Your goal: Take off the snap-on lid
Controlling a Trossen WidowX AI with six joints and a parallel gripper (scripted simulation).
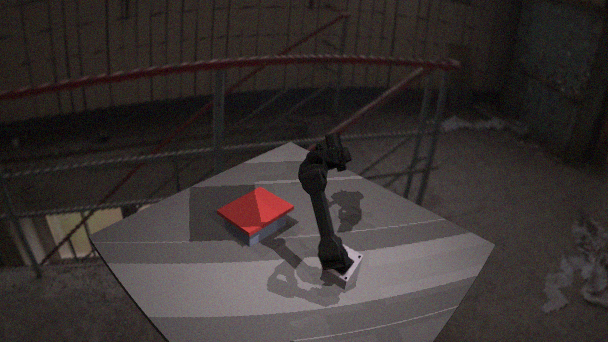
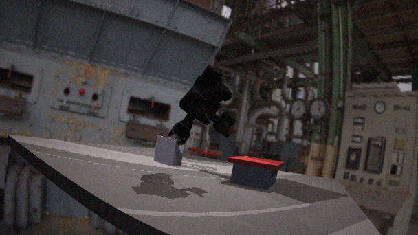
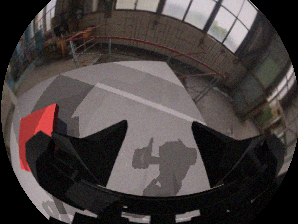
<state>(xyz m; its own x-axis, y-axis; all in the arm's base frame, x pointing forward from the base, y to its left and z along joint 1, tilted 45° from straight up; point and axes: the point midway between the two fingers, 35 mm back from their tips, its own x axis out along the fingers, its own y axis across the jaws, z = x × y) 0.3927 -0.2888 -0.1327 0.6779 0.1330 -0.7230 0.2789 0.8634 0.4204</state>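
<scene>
The red lid [image 1: 270, 209] [image 2: 256, 162] [image 3: 37, 128] sits on top of the storage box, its rim overhanging the walls. The blue-grey storage box [image 1: 268, 231] [image 2: 254, 176] stands upright on the table [image 1: 200, 290] [image 2: 103, 178] [image 3: 145, 85], mostly hidden under the lid in the top view. My gripper [image 3: 160, 124] is open, with nothing between its widely parted fingers. It is high above the table, off to one side of the box and clear of the lid. In the wrist view the lid is at the left edge, partly behind one finger.
The arm's pale base block [image 1: 352, 262] [image 2: 167, 151] stands on the table near the box. Shadows of the arm and box fall across the tabletop. The table's far corner and edges show in the top view, with railings beyond them.
</scene>
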